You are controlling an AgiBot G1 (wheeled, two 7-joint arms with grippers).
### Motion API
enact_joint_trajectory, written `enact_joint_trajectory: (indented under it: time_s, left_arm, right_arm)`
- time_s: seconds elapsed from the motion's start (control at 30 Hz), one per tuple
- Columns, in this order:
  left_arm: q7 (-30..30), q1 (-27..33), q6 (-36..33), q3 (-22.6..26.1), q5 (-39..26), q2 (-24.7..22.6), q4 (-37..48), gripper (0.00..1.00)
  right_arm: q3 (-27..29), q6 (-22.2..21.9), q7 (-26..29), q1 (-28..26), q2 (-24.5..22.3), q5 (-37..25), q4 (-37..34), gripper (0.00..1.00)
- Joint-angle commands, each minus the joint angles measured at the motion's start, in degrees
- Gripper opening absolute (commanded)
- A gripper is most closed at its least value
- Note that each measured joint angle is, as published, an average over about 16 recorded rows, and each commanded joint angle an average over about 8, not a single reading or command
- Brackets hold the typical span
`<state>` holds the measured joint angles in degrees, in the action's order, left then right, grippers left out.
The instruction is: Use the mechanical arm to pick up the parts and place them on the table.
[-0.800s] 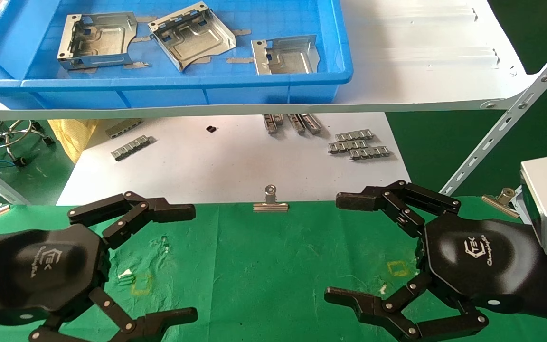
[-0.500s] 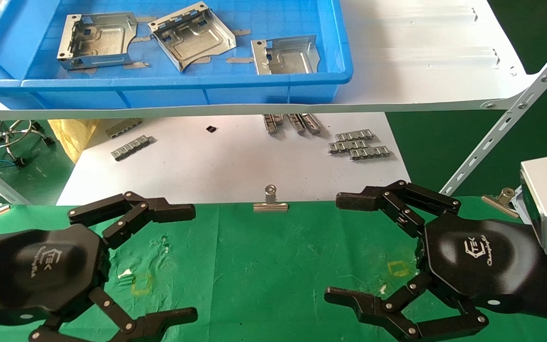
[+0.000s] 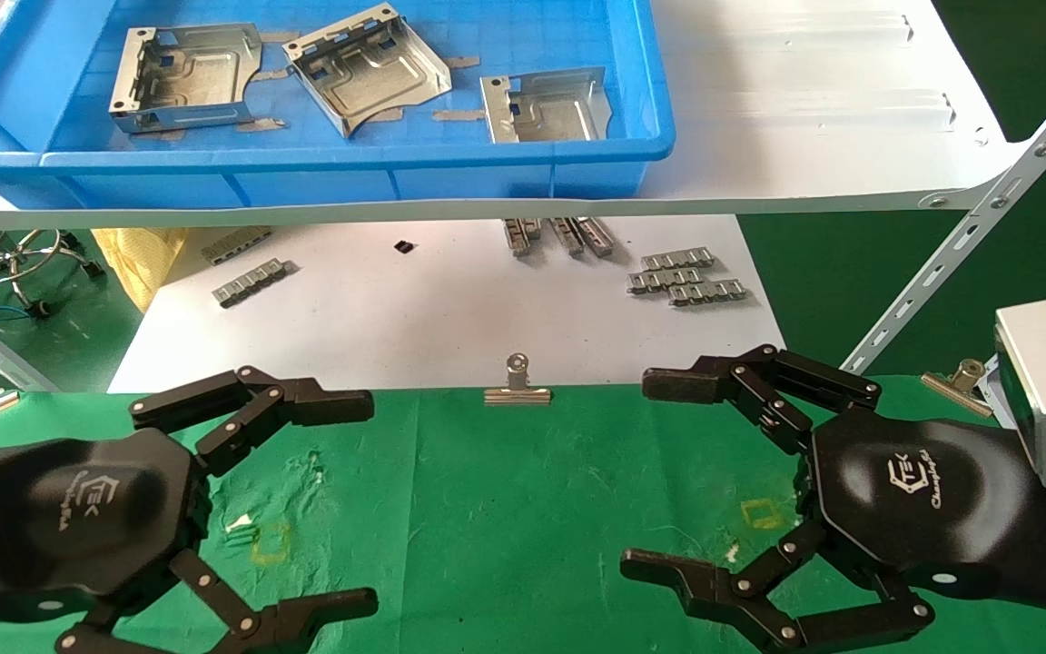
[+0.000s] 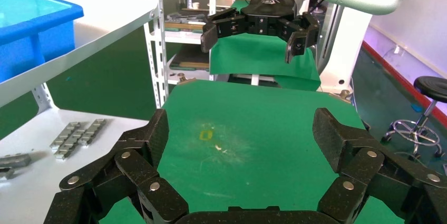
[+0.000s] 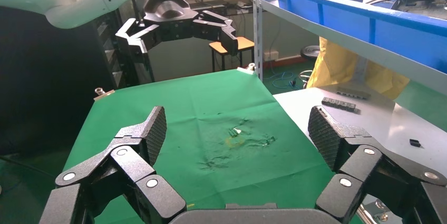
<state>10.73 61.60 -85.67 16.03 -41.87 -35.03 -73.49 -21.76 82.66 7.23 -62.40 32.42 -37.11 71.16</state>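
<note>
Hovering both claws above the green surface (image 3: 523, 509), fingers spread wide, nothing held: left claw (image 3: 251, 500) low on the left, right claw (image 3: 714, 481) low on the right, facing each other across bare cloth. Sitting well apart from both, up in the blue tray (image 3: 350, 173) on the white shelf (image 3: 804, 136): three parts, left part (image 3: 185, 77), middle part (image 3: 369, 68) tilted on its flange, right part (image 3: 546, 107) nearest the tray's right wall.

Judging the step as the reach, not yet begun. Suggesting:
- taking the right part with the right claw, being the shortest path
- lifting clear of the shelf edge before going over the tray wall, not clipping the rim
- coming down from above, closing fingers across the bent-up flanges rather than the flat ribbed face; thin sheet likely slipping otherwise
- keeping the left claw parked
- setting down near the yellow square (image 3: 764, 514), clear of the binder clip (image 3: 517, 386)

Ignoring the small grey strips (image 3: 686, 277) on the white board (image 3: 396, 309).
</note>
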Motion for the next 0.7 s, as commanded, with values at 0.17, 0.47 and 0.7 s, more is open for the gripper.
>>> enact_joint_trajectory:
  time_s: [0.17, 0.47, 0.7]
  left_arm:
    - [0.0, 0.0, 0.0, 0.0, 0.0, 0.0, 0.0, 1.0]
    - [0.0, 0.0, 0.0, 0.0, 0.0, 0.0, 0.0, 1.0]
    - [0.0, 0.0, 0.0, 0.0, 0.0, 0.0, 0.0, 1.0]
  right_arm:
    - [0.0, 0.0, 0.0, 0.0, 0.0, 0.0, 0.0, 1.0]
    - [0.0, 0.0, 0.0, 0.0, 0.0, 0.0, 0.0, 0.64]
    - [0.0, 0.0, 0.0, 0.0, 0.0, 0.0, 0.0, 0.0]
